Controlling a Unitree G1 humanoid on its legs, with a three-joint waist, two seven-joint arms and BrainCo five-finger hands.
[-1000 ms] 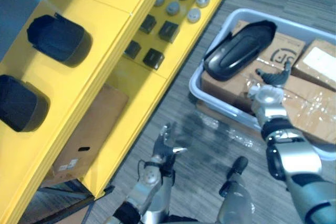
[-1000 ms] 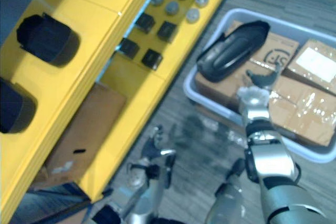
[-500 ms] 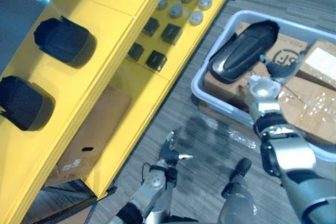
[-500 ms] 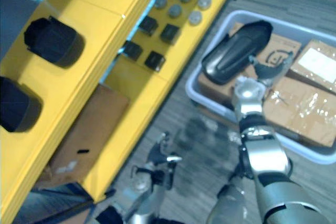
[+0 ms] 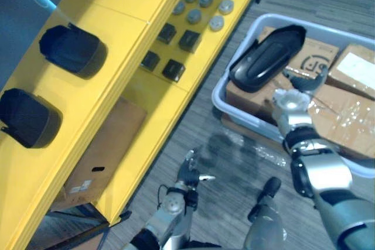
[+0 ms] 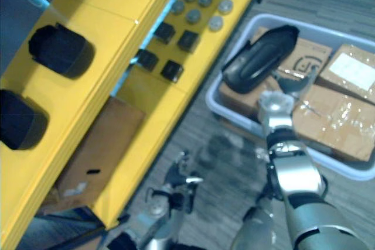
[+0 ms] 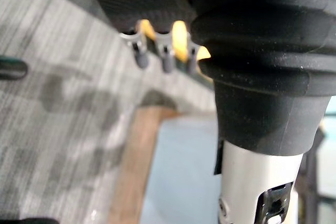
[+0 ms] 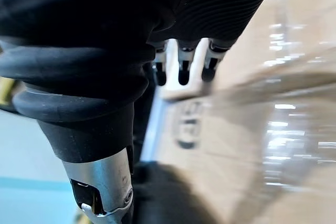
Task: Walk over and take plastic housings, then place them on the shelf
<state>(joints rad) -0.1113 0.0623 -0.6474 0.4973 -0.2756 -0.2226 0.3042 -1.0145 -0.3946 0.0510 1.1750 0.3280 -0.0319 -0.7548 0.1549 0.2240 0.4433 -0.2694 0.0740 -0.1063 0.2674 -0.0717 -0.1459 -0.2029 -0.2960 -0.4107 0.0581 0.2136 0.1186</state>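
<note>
Right hand (image 5: 302,83) is splayed wide and empty, just beside the housing (image 5: 266,58). The housing lies to its left, long axis slanting off the bin's (image 5: 217,99) left corner. Left hand (image 5: 190,172) is well apart.

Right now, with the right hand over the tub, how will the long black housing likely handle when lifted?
The housing looks like a thin moulded shell, so it is probably stiff and light for its size. Its glossy curved top may be slippery to grip. Propped across the cardboard boxes, it may rock if pushed.
</note>
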